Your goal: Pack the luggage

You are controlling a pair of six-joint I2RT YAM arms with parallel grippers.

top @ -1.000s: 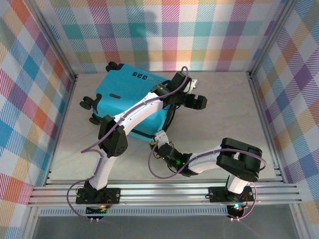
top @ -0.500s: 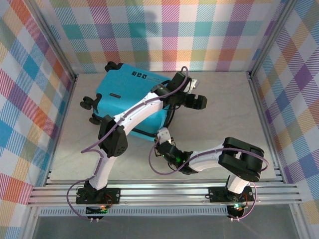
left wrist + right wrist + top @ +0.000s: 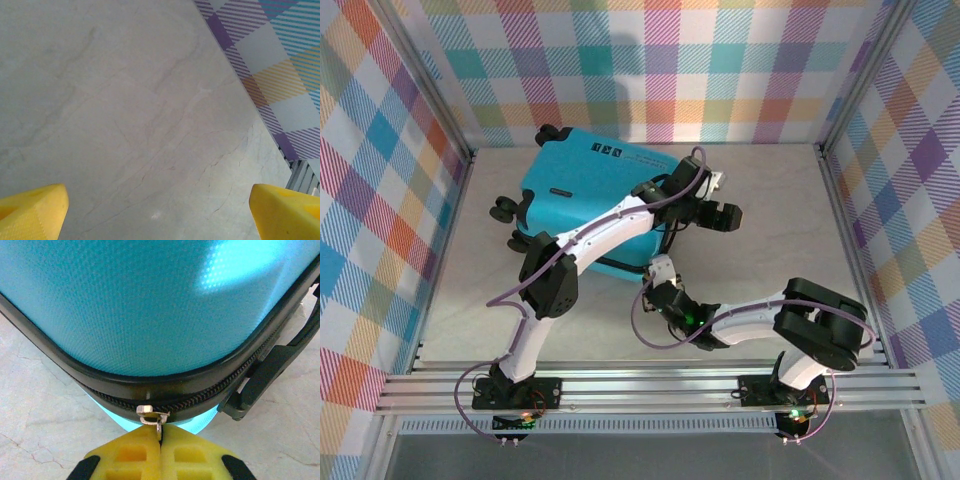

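**Zipping the luggage point(image 3: 585, 195) shut: right gripper point(image 3: 160, 432) has the pull**

So the luggage is lying flat with its lid down, sitting around 10 o'clock on the surface point(image 3: 770, 200), with its wheels point(image 3: 502, 210) sticking out on the 9 o'clock side. Looks to me like the packing part is over and we're on the zip-it-up step.

The right gripper is pressed together on the little metal zipper pull point(image 3: 152, 413). The pull hangs off the black zipper band point(image 3: 210, 396) at a rounded corner of the shell, roughly the luggage's 5 o'clock corner seen from above. Pinching the tab like that makes sense, since it's the one bit you can drag along the track. A black handle point(image 3: 265, 375) sits just off at 3 o'clock from the pull in the wrist view.

Pose-wise, the right arm is folded tight at the elbow, with the forearm running low over the surface toward 10 o'clock to reach that corner. The left arm stretches from its base across the top of the luggage toward 1 o'clock. The left gripper point(image 3: 725, 215) is spread wide with nothing in it, looking down at bare surface just past the luggage's 3 o'clock edge. My guess is it's parked there to stay clear of the zipper's path, or it's ready to brace the shell if the luggage slides once the pull gets tugged.
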